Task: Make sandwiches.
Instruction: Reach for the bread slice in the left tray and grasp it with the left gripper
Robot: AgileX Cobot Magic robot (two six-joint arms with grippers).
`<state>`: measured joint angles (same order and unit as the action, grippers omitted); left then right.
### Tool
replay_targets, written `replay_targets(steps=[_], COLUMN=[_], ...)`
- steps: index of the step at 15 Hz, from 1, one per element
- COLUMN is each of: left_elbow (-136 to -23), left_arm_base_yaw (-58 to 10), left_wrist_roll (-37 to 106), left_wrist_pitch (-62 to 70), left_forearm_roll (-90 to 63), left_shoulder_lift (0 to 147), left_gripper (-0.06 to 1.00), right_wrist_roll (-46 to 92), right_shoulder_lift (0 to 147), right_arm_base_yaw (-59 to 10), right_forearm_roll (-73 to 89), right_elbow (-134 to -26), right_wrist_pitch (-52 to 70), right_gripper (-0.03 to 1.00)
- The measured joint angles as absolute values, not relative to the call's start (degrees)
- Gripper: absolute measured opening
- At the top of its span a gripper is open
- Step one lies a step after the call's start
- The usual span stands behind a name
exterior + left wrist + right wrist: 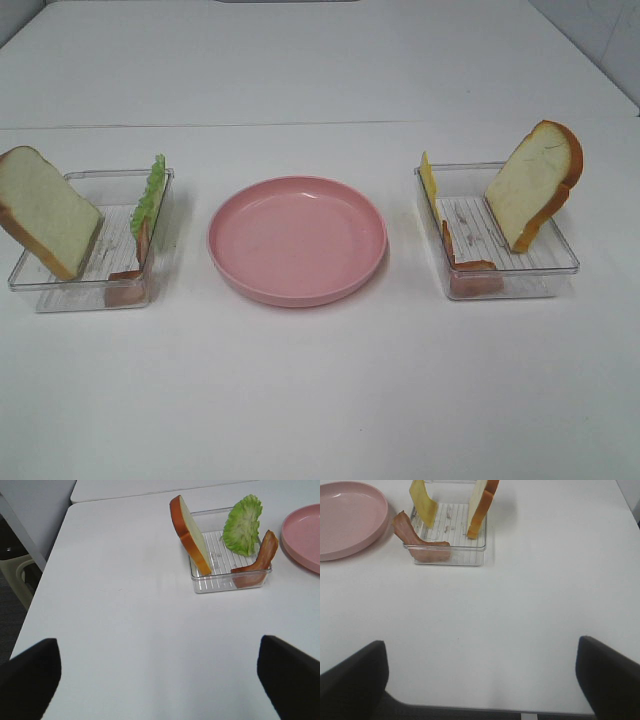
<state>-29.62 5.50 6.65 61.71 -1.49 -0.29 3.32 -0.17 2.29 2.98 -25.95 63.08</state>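
Note:
The sandwich parts stand loose in two clear trays. The left tray holds a bread slice, green lettuce and bacon. The right tray holds yellow cheese, bacon and a bread slice. Neither gripper shows in the high view. My left gripper is open and empty, well back from its tray. My right gripper is open and empty, well back from its tray.
A round pink plate lies between the two trays with nothing on it. The white table's left edge shows in the left wrist view, and its near edge in the right wrist view.

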Motion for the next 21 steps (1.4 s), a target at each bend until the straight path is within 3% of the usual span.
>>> replay_targets(steps=[10, 19, 21], left_elbow=[-30.7, -51.5, -57.2], left_arm_base_yaw=[5.5, 5.5, 5.5], left_wrist_roll=[6.6, 2.6, 2.3], left_wrist_pitch=[61.9, 62.9, 62.7], left_forearm_roll=[-1.5, -1.3, -0.9], left_shoulder_lift=[3.6, 43.7, 60.0], left_gripper=[0.99, 0.99, 0.99], right_wrist_roll=[3.3, 3.3, 3.3], right_shoulder_lift=[-0.2, -0.2, -0.2], right_arm_base_yaw=[2.3, 2.3, 2.3], right_forearm_roll=[3.0, 3.0, 3.0], right_elbow=[-26.0, -26.0, -26.0], right_wrist_pitch=[63.1, 63.1, 63.1], right_gripper=[0.98, 0.98, 0.98])
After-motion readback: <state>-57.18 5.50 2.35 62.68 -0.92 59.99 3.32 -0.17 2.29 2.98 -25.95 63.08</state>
